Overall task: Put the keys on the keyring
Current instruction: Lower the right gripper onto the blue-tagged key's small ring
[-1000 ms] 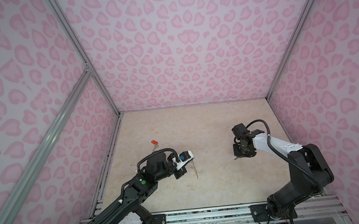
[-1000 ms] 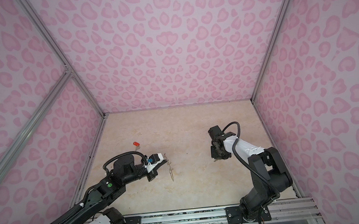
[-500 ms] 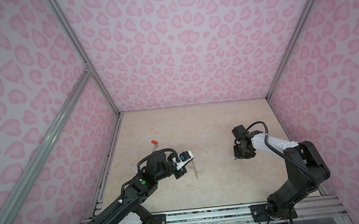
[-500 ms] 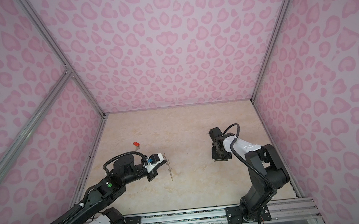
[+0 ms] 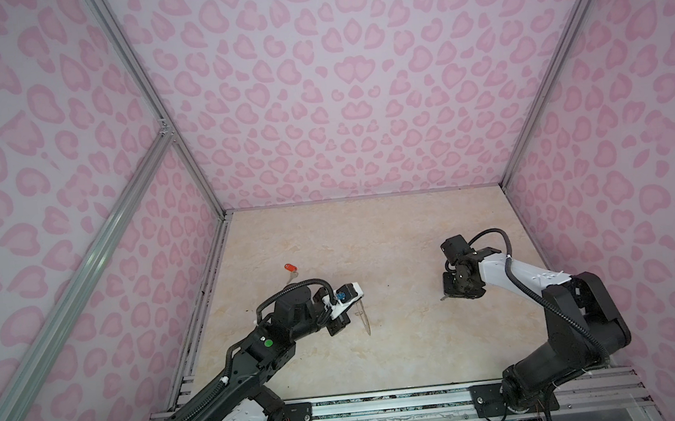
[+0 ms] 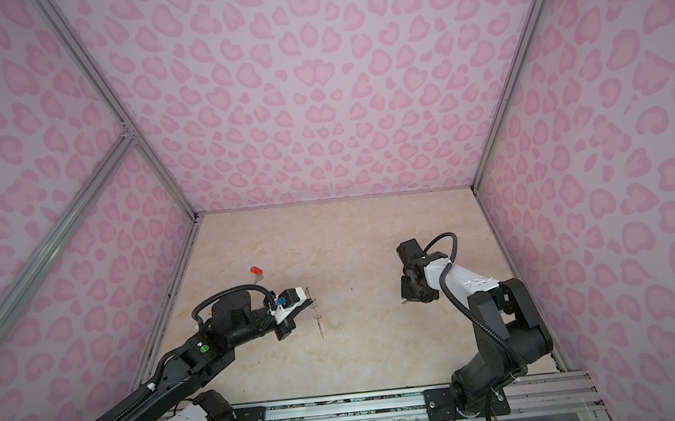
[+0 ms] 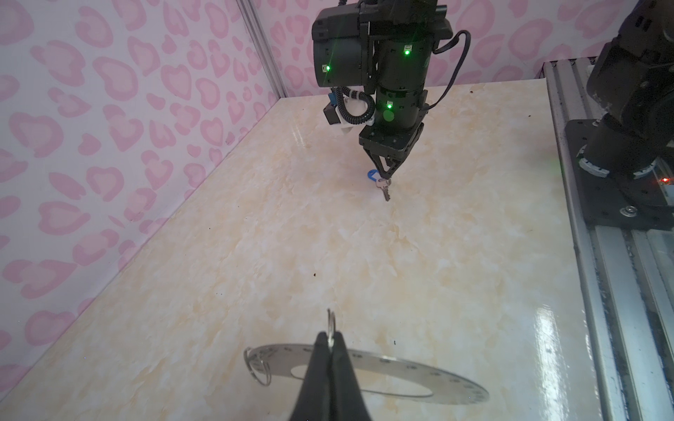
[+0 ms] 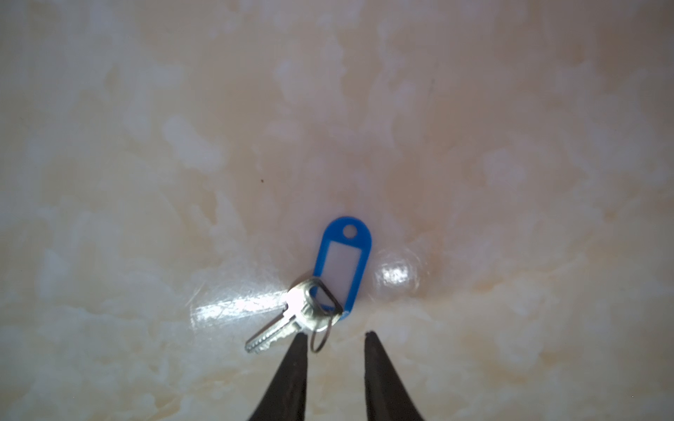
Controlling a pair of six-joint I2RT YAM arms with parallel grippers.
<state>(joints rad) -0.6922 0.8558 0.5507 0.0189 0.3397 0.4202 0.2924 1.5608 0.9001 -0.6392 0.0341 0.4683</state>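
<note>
The keyring (image 7: 401, 368), a flat grey disc with rim holes, hangs tilted over the floor. My left gripper (image 7: 330, 337) is shut on one of its small wire loops. In both top views the keyring (image 5: 364, 315) (image 6: 317, 317) shows edge-on. One of the keys (image 8: 277, 330), silver with a blue tag (image 8: 344, 262), lies flat on the floor. My right gripper (image 8: 335, 333) stands open and points down at it, with the key's split ring between the fingertips and nothing gripped. The other key's red tag (image 5: 289, 267) (image 6: 254, 270) lies on the floor at the back left.
The beige marble floor (image 5: 401, 339) is boxed in by pink patterned walls. An aluminium rail (image 5: 386, 403) carrying both arm bases runs along the front edge. In the left wrist view my right gripper (image 7: 384, 175) stands over the blue-tagged key.
The right arm's rear links shifted slightly while its gripper stayed over the blue-tagged key. The left arm and the keyring have not moved.
</note>
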